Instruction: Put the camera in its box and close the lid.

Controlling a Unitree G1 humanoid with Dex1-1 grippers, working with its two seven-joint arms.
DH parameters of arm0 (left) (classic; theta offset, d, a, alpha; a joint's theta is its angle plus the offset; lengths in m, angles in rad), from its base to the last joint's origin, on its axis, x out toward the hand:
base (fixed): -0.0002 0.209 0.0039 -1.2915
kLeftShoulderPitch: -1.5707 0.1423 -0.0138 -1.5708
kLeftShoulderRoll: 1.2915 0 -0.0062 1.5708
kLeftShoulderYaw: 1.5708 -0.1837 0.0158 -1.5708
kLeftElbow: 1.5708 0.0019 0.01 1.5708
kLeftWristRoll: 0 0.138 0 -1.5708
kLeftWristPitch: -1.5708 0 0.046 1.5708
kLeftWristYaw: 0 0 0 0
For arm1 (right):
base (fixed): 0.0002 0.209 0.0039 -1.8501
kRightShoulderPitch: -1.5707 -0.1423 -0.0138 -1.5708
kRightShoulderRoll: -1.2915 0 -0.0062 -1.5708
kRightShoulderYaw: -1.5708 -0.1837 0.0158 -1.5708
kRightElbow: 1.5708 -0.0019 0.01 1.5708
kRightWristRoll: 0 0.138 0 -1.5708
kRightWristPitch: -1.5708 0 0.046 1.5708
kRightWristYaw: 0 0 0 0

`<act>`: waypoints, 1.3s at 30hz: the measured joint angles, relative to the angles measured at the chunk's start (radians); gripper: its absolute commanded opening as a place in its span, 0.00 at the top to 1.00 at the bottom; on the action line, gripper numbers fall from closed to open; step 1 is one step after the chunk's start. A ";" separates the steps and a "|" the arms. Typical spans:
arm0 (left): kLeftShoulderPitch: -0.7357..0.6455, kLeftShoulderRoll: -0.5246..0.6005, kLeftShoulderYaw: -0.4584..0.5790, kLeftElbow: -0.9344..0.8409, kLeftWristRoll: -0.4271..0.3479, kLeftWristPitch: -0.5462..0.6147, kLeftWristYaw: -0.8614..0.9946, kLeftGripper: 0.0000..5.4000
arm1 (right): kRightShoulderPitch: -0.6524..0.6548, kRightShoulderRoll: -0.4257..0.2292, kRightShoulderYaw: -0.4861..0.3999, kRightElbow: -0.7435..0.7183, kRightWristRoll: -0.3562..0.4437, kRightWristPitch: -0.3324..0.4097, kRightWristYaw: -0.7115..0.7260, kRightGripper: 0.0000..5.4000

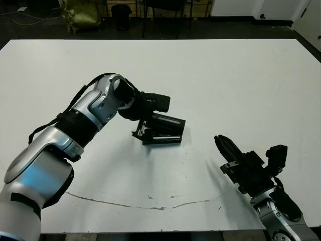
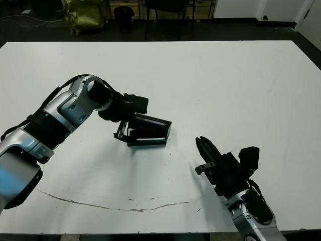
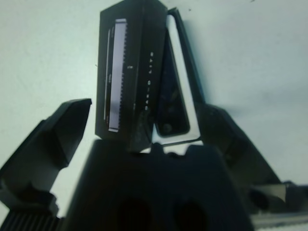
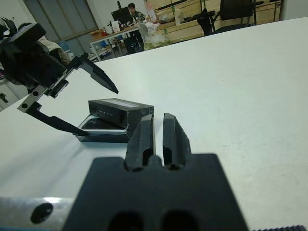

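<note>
The box (image 1: 161, 140), a shallow black tray with a white lining, lies mid-table. The lid (image 1: 168, 121) with its pale strip rests tilted on it, one long edge raised, leaving part of the tray uncovered. In the left wrist view the camera (image 3: 172, 103) shows as a dark glossy bar inside the white rim, half under the lid (image 3: 129, 72). My left gripper (image 1: 142, 128) is open, its fingers (image 3: 57, 137) either side of one end of the box and lid. Apart from the box, near the table's front right, my right gripper (image 1: 224, 145) is shut and holds nothing.
A thin dark crack line (image 1: 150, 207) runs along the table's front. Beyond the far edge stand chair legs and a yellow-green bag (image 1: 80, 14) on dark floor. A person (image 4: 131, 9) sits at a desk far off.
</note>
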 measured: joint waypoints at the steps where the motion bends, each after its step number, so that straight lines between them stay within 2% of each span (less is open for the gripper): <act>1: 0.000 0.001 0.001 -0.007 -0.001 0.015 -0.004 0.07 | 0.000 0.000 0.000 0.000 0.000 0.000 0.000 1.00; 12: 0.026 0.046 0.049 -0.095 -0.061 0.024 -0.087 0.55 | -0.002 0.000 -0.001 0.007 0.004 0.000 0.008 1.00; 22: 0.065 0.088 0.094 -0.240 -0.116 0.127 -0.130 1.00 | -0.007 -0.001 0.000 0.009 -0.014 0.000 0.008 1.00; 31: 0.074 0.110 0.095 -0.276 -0.119 0.162 -0.134 1.00 | -0.007 -0.001 0.000 0.009 -0.017 0.000 0.008 1.00; 39: 0.088 0.117 0.094 -0.285 -0.116 0.144 -0.119 1.00 | -0.007 0.000 -0.001 0.001 -0.004 0.015 0.000 1.00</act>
